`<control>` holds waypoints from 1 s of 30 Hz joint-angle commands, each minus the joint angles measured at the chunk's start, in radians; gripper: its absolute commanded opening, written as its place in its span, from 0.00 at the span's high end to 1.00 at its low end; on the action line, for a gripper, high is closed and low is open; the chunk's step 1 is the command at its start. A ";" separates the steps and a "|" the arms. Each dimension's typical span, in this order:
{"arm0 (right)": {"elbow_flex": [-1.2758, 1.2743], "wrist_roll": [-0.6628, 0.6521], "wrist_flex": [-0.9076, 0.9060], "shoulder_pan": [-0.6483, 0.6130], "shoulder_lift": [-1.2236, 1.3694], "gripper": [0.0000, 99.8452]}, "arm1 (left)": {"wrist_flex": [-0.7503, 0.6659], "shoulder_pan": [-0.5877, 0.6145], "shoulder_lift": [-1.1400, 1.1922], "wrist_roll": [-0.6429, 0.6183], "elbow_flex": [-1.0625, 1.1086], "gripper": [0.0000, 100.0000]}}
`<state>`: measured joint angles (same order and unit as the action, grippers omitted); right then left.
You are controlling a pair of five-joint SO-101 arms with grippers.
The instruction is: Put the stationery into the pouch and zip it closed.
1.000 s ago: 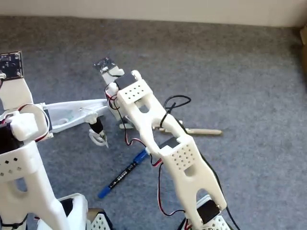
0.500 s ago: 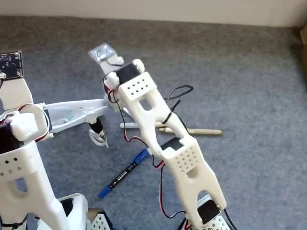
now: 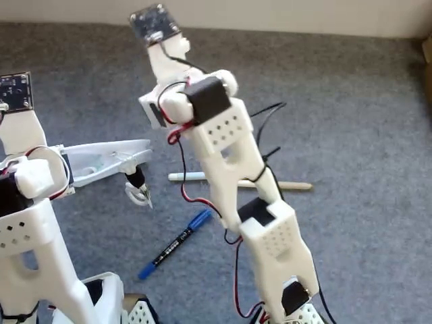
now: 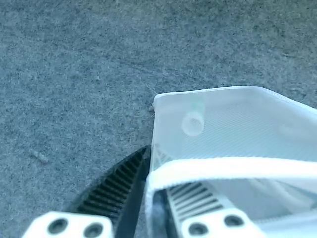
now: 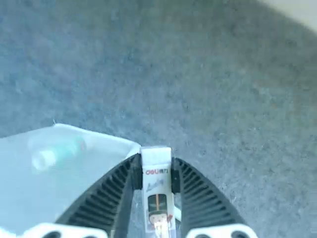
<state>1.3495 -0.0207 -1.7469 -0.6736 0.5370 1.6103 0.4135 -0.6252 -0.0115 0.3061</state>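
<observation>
With our left jaws clamped on the pouch (image 4: 237,129) rim and our right jaws gripping a white block (image 5: 156,181) beside it, we judge loading underway: next, lower it inside and release.

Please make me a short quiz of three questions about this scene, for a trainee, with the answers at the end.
1. True or false: the blue marker lies inside the pouch.
2. What does the right pincer grip? A) a white labelled item B) the zipper pull C) nothing
3. Fill in: the left pincer is shut on the ____.
Key: 1 false, it lies on the carpet; 2 A; 3 pouch.
</observation>
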 commanded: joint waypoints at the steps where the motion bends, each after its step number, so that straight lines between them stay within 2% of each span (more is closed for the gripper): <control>1: 0.050 0.014 -0.021 0.013 -0.170 0.96 | 0.002 0.015 0.033 -0.009 0.021 0.99; 6: -0.211 0.011 -0.019 0.004 -0.409 0.96 | 0.002 0.016 0.033 -0.009 0.021 0.99; 9: -0.404 0.006 -0.013 -0.047 -0.573 0.96 | 0.002 0.016 0.031 -0.009 0.021 0.99; 14: -0.550 0.009 0.070 -0.105 -0.769 0.96 | 0.002 0.016 0.028 -0.009 0.021 0.99; 30: -0.975 0.014 0.478 -0.108 -1.047 0.96 | 0.002 0.016 0.028 -0.009 0.021 0.99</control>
<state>0.4181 -0.0176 -1.3541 -0.7687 -0.4250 1.6103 0.4150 -0.6252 -0.0115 0.3061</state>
